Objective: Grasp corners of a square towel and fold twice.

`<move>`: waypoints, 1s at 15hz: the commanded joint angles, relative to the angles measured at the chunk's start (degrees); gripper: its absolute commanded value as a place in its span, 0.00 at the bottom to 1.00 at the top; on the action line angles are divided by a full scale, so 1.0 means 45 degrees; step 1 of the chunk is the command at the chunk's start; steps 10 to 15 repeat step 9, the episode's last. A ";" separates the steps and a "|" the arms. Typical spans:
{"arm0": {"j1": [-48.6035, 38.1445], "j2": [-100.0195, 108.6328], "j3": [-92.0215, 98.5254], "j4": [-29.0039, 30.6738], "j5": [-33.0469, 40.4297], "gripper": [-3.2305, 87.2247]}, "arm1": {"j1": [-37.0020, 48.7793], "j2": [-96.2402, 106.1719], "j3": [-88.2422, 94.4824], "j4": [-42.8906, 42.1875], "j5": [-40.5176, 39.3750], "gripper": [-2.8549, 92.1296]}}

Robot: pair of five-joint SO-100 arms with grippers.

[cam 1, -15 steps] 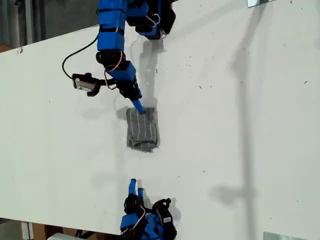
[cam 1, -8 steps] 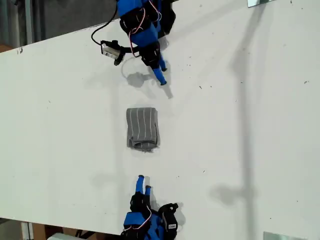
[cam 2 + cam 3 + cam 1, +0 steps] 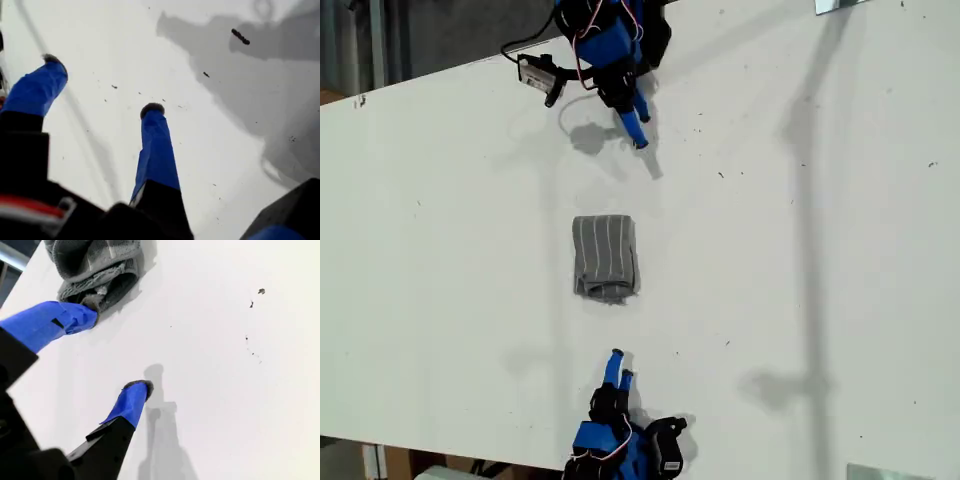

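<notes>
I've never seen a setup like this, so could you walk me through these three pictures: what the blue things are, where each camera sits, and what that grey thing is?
The blue things are two small robot arms on a white table. One picture looks down on the whole table; the other two come from cameras on the arms' grippers, looking along their blue fingers. The grey striped thing in the middle is a towel, already folded into a small bundle. The arm at the bottom of the overhead picture carries my second gripper, since its camera sees the towel just beyond its fingertips. The arm at the top carries my first gripper, which sees only bare table. Both grippers are open and hold nothing.
</notes>
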 commanded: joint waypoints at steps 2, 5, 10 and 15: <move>0.0059 0.0078 0.0078 -0.0117 0.2754 0.32 | -0.0234 0.0059 -0.0469 0.0449 -0.1992 0.32; 0.0078 0.0078 0.0117 -0.0234 0.5312 0.27 | -0.0215 0.0059 -0.0488 0.0449 -0.1992 0.32; 0.0059 0.0078 0.0117 -0.0234 0.5312 0.25 | -0.0137 0.0059 -0.0488 0.0449 -0.1973 0.32; 0.0059 0.0078 0.0117 -0.0234 0.5312 0.25 | -0.0137 0.0059 -0.0488 0.0449 -0.1973 0.32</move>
